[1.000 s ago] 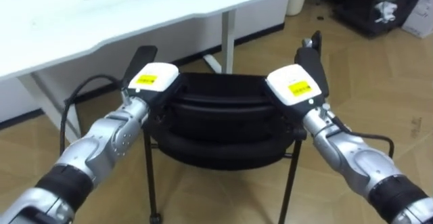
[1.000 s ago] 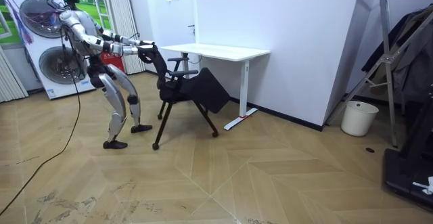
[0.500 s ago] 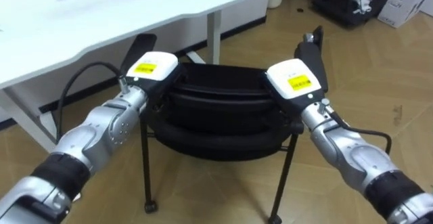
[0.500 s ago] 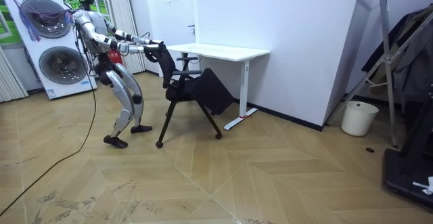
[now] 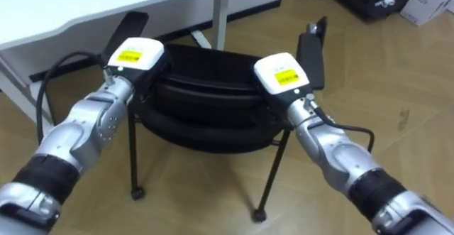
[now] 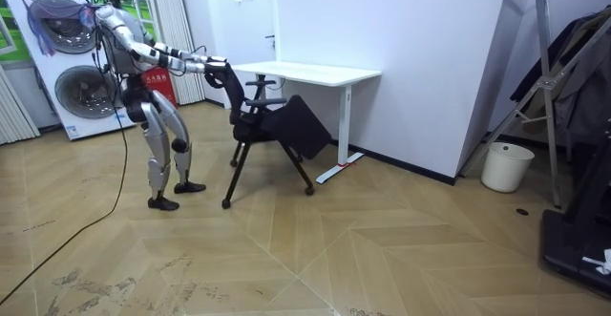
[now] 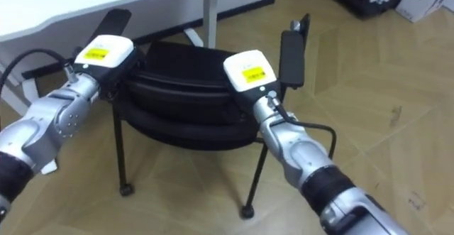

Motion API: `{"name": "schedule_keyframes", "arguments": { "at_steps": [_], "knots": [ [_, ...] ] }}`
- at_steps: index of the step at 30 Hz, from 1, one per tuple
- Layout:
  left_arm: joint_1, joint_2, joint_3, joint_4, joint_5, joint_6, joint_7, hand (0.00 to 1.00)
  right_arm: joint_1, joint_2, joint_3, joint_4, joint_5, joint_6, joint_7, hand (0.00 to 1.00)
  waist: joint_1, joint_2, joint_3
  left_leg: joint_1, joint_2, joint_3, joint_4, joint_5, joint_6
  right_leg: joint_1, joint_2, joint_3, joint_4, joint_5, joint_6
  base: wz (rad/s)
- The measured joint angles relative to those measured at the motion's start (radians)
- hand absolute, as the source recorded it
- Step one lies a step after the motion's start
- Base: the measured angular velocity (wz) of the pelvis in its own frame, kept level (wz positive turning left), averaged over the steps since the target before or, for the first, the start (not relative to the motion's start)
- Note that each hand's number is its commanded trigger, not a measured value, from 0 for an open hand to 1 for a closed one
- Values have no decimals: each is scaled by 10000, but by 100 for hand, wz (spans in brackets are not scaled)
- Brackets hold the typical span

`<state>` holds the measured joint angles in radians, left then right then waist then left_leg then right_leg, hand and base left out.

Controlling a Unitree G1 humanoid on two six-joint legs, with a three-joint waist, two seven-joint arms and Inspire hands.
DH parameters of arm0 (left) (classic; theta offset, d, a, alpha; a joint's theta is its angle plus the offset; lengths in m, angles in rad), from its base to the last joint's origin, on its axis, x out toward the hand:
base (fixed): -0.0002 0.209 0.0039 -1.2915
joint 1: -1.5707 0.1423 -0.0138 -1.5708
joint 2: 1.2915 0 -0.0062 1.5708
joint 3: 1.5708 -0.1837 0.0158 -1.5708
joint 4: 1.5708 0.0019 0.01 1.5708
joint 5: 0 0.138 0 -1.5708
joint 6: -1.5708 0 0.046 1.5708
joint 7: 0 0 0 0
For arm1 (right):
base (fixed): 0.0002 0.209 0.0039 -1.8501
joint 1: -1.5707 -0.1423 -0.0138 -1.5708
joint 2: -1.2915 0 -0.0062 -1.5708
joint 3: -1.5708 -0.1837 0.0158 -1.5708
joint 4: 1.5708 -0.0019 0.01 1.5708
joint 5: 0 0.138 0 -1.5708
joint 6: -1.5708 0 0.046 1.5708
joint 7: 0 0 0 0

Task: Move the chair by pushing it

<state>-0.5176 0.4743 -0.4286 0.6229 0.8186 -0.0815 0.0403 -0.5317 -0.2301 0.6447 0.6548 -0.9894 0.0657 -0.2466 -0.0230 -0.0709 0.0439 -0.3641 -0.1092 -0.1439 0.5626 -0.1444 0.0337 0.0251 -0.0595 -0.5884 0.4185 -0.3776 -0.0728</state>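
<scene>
We note left hand (image 5: pixel 135 56) and right hand (image 5: pixel 282 75) at the backrest top of the black chair (image 5: pixel 206 101), their hold we cannot tell, chair on the floor before the white desk (image 5: pixel 71 8) front edge

The chair (image 5: pixel 206 96) is black all over: seat, back and thin legs. The left hand (image 5: pixel 135 54) and the right hand (image 5: pixel 282 72) each have a white back with a yellow label, and the arms behind them are silver-grey and end in black sleeves. At 11 o'clock from the chair, the desk (image 5: pixel 85 8) is plain white. The floor (image 5: pixel 213 199) is light brown wood, laid in a chevron pattern. In the room view the washing machines (image 6: pixel 81 92) are white with grey round doors, the wall (image 6: pixel 420 58) is white, and the bin (image 6: pixel 503 166) at 3 o'clock is white too.
</scene>
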Motion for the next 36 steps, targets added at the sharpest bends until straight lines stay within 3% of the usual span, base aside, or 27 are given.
{"name": "schedule_keyframes", "arguments": {
  "at_steps": [3,5,7,8,10,11,14,15,16,17,18,19,20,21,22,23,24,26,29,31,32,33,36],
  "knots": [
    [-31,17,55,-7,-38,275,135,100,-555,13,393,78,29,196,354,100,169,-126,-57,140,-201,-641,-911,462,-299,-226,27,-42,-38,63,-189,16],
    [-31,-186,258,171,-36,390,174,100,-908,12,572,282,6,282,479,100,361,-90,-44,318,-254,-964,-1587,856,-528,-287,-43,-414,-139,108,-273,16],
    [-38,-225,351,236,-71,415,178,100,-1243,6,776,452,7,281,620,100,486,-47,-35,355,-221,-1021,-1678,1017,-644,-299,-93,-922,-297,101,-377,25],
    [-58,-235,427,256,-177,444,179,100,-1511,7,842,636,-8,201,670,100,524,46,80,200,-106,-751,-1174,887,-671,-249,-118,-1432,-370,25,-523,19],
    [-29,-240,530,257,-325,477,211,100,-1887,21,1045,873,-10,157,674,100,632,236,245,-97,80,-242,128,317,-765,-117,-96,-1891,-379,-24,-594,16],
    [-35,-235,533,256,-421,504,265,100,-2014,12,1089,925,-59,153,674,100,692,279,284,-94,198,-146,431,88,-740,-57,-114,-2405,-380,-25,-594,21],
    [-48,-289,511,256,-457,532,441,100,-2162,-3,1036,1176,-41,-24,668,100,849,330,259,162,503,61,31,-300,-621,-33,-135,-3481,170,-33,-578,36],
    [-72,-296,485,256,-435,533,463,100,-2147,8,968,1218,-33,-62,668,100,855,293,280,243,533,30,-128,-314,-612,-49,-178,-3473,416,-55,-497,56],
    [-164,-331,354,276,-405,591,490,100,-2126,-2,819,1342,-25,-213,667,100,840,222,294,373,600,-313,-401,-281,-754,-332,-256,-2551,1153,-91,-180,55],
    [-254,-327,225,332,-418,652,520,100,-2161,-21,755,1525,-25,-330,599,100,872,310,363,438,574,-766,-352,-211,-888,-1133,-129,-420,1949,-218,245,45],
    [-300,-328,213,347,-427,675,542,100,-2208,-46,756,1551,-25,-344,559,100,879,260,328,375,471,-1095,-358,-136,-1001,-1499,-101,536,2064,-339,179,0],
    [-400,-297,321,356,-504,692,595,100,-2464,-62,787,1564,-49,-343,535,100,1083,159,280,24,220,-1587,-162,-98,-1162,-2322,-400,2084,2356,-561,-94,0],
    [-502,-285,348,415,-694,763,661,100,-2716,17,820,1586,-103,-297,539,100,1132,232,279,-398,116,-1536,280,-162,-1279,-2565,-749,1492,2763,-627,-592,12],
    [-529,-366,344,484,-727,789,661,100,-2732,-6,805,1606,-144,-299,546,100,1078,343,297,-555,180,-1402,631,-233,-1262,-2490,-832,1080,2798,-666,-673,41],
    [-468,-484,283,522,-740,844,660,100,-2698,-28,803,1721,-191,-357,570,100,1090,431,343,-687,441,-841,1658,-458,-1103,-2222,-890,425,2754,-709,-767,37],
    [-296,-537,254,444,-726,910,660,100,-2668,-10,809,1929,-185,-560,584,100,1146,481,366,-642,882,-167,2549,-753,-969,-1900,-902,5,2649,-756,-850,38],
    [-224,-570,248,395,-714,935,661,100,-2607,-23,799,1940,-175,-614,586,100,1114,534,398,-623,1087,73,2909,-799,-933,-1747,-901,-215,2584,-776,-867,61],
    [-225,-639,53,372,-764,1022,665,100,-2376,-150,633,1829,-165,-742,579,100,955,506,368,-632,1878,803,4448,-734,-935,-1610,-954,-675,2560,-884,-856,69],
    [-376,-630,-392,427,-974,1158,824,100,-2251,-327,479,1830,-149,-984,533,100,801,484,282,-592,2386,1042,5226,-497,-966,-1604,-1063,-1012,2616,-964,-795,53],
    [-363,-663,-509,447,-985,1176,870,100,-2078,-346,409,1815,-133,-1011,410,100,812,467,286,-649,2537,1132,5544,-399,-947,-1539,-1082,-1013,2689,-1024,-749,20],
    [-341,-706,-533,474,-998,1190,871,100,-1977,-351,403,1838,-175,-1017,390,100,870,514,266,-780,2524,1145,5701,-294,-952,-1442,-1123,-1036,2782,-1172,-609,5],
    [-239,-708,-542,493,-991,1187,884,100,-1910,-396,399,1845,-182,-1042,388,100,901,527,256,-863,2520,1164,5697,-220,-898,-1379,-1133,-1043,2796,-1204,-593,0],
    [47,-759,-601,399,-871,1180,1066,100,-1581,-423,386,1822,-143,-1245,360,100,1091,459,231,-1333,2321,1472,4774,-211,-874,-1039,-1183,-1037,2760,-1272,-527,-4]
  ]
}}
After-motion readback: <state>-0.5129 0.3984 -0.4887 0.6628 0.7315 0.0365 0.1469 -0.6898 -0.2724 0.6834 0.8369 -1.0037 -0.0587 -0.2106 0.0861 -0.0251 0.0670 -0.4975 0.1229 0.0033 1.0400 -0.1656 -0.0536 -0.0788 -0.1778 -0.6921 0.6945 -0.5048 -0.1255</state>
